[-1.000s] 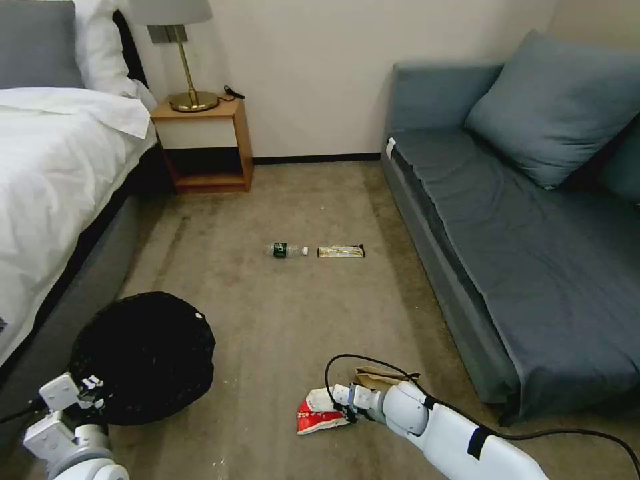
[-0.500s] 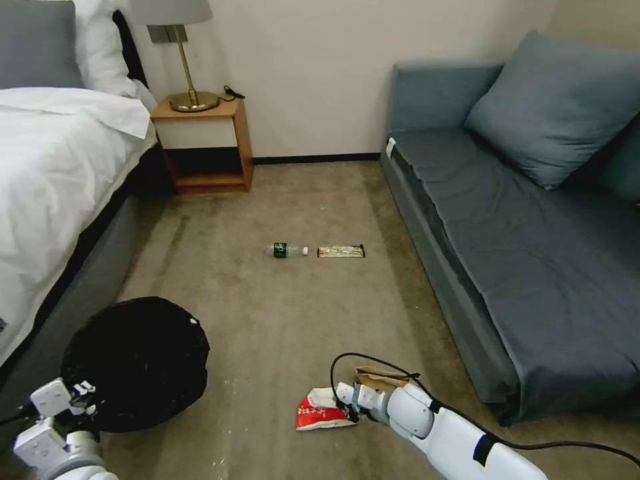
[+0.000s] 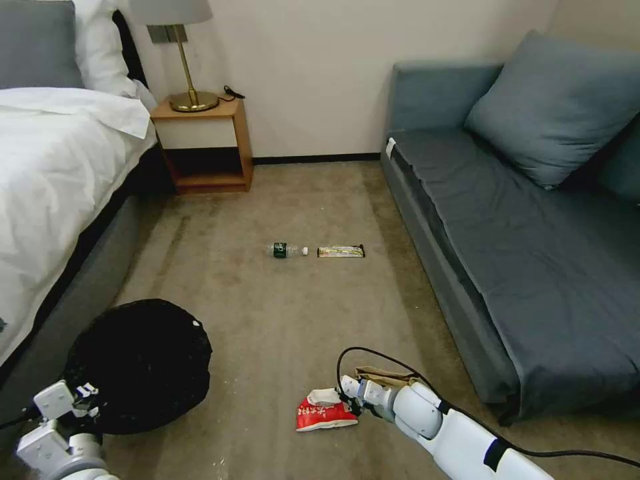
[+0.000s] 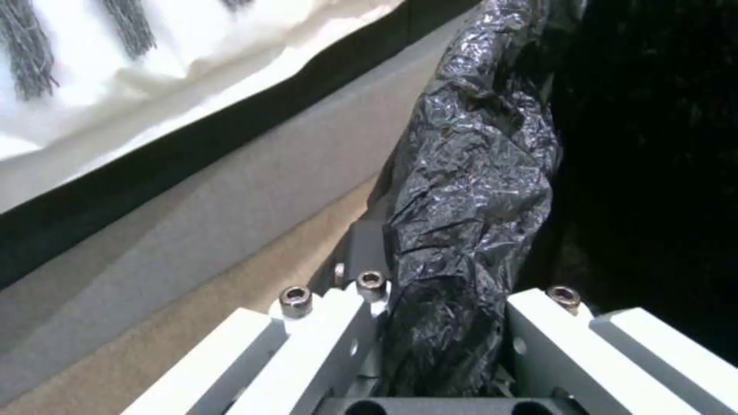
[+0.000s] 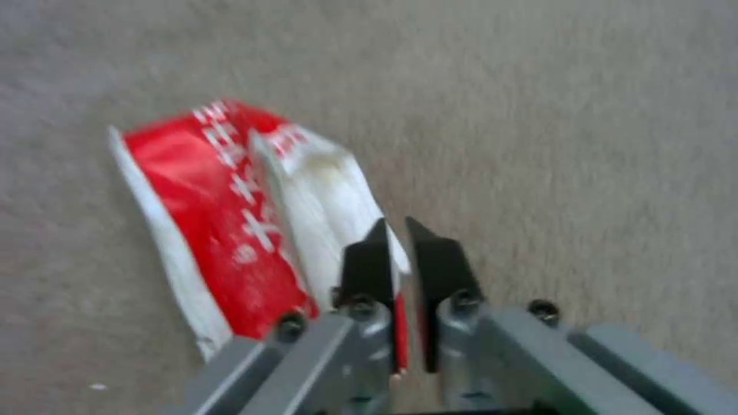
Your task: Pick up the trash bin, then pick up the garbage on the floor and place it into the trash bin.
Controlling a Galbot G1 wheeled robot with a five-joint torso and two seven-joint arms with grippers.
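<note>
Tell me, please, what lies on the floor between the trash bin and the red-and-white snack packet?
Nothing: in the head view the carpet between the trash bin and the snack packet is bare.

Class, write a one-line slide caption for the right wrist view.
Right gripper, fingers nearly closed, hovers over the edge of the red-and-white snack packet lying on the carpet.

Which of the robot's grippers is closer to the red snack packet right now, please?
Right. The right gripper is just above the snack packet's edge; the left gripper clamps the trash bin's rim across the carpet.
</note>
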